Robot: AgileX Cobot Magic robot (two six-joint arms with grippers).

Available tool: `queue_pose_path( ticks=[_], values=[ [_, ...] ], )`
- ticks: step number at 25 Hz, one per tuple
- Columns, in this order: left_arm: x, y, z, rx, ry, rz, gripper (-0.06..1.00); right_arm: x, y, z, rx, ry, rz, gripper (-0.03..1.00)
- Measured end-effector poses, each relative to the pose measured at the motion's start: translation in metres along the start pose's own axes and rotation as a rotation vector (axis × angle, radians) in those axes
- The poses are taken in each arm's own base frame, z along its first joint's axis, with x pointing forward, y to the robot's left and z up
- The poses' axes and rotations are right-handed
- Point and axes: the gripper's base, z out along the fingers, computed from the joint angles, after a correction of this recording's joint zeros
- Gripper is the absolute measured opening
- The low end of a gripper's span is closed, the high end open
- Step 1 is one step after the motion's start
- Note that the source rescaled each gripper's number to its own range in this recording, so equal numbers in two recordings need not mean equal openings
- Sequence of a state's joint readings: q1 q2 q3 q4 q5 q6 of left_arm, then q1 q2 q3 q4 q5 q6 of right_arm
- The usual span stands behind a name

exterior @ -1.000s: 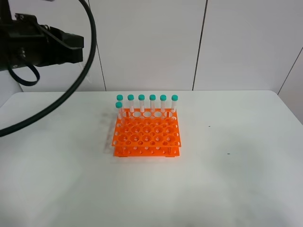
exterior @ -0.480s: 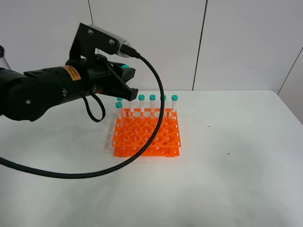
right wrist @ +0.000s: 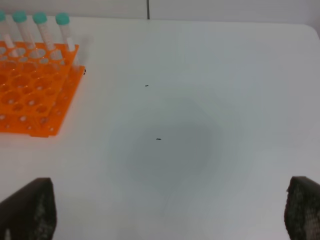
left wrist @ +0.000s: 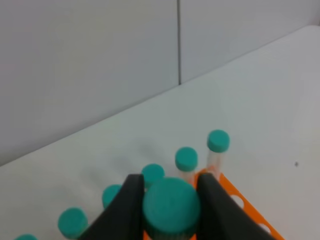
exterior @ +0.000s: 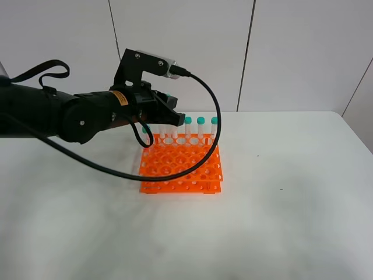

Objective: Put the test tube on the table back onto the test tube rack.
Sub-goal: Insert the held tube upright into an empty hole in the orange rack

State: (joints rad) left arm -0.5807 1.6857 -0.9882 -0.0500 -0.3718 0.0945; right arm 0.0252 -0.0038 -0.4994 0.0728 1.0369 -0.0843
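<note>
My left gripper [exterior: 168, 114] hangs over the back left of the orange test tube rack [exterior: 182, 168]. In the left wrist view the gripper [left wrist: 171, 186] is shut on a test tube's teal cap [left wrist: 171, 210]; the tube's body is hidden below. Several other teal-capped tubes [left wrist: 186, 159] stand in the rack's back row just beyond it. In the exterior high view the arm hides the left tubes; three caps [exterior: 201, 121] show. My right gripper [right wrist: 165, 215] is open and empty over the bare white table [right wrist: 200, 100], well away from the rack [right wrist: 30, 95].
The left arm's black cable [exterior: 213, 140] loops over the rack's right side and in front of it. White wall panels stand behind the table's back edge [exterior: 280, 112]. Two small dark specks [right wrist: 158, 139] lie on the table right of the rack.
The left arm has swung in from the far left and moved right, now over the rack's back row with the tube in its grip. The rack and its tubes have not moved.
</note>
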Motion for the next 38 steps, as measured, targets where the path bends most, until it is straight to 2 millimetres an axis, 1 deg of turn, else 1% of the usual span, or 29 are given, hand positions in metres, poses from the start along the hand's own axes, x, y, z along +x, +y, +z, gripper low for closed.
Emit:
queue_pose_path(
  ticks=[3,6,9,12,21,28,34,38],
  values=[
    [0.004,0.013,0.010,-0.031,0.024,-0.076,0.00,0.000,0.000,0.000,0.000,0.000,0.000,1.00],
    [0.009,0.022,0.013,-0.052,0.041,-0.112,0.00,0.000,0.000,0.000,0.000,0.000,0.000,1.00],
    [0.010,0.021,0.015,-0.045,0.036,-0.082,0.00,0.000,0.000,0.000,0.000,0.000,0.000,1.00],
    [0.015,0.021,0.021,-0.040,0.037,-0.060,0.00,0.000,0.000,0.000,0.000,0.000,0.000,1.00],
    [0.036,0.033,0.038,-0.065,0.059,-0.060,0.00,0.000,0.000,0.000,-0.001,0.000,0.001,1.00],
    [0.042,0.033,0.043,-0.066,0.049,-0.058,0.00,0.000,0.000,0.000,-0.003,0.000,0.002,1.00],
    [0.052,0.033,0.050,-0.065,0.070,-0.058,0.00,0.000,0.000,0.000,-0.003,0.000,0.002,1.00],
    [0.054,0.033,0.051,-0.065,0.073,-0.058,0.00,0.000,0.000,0.000,-0.003,0.000,0.002,1.00]
  ],
)
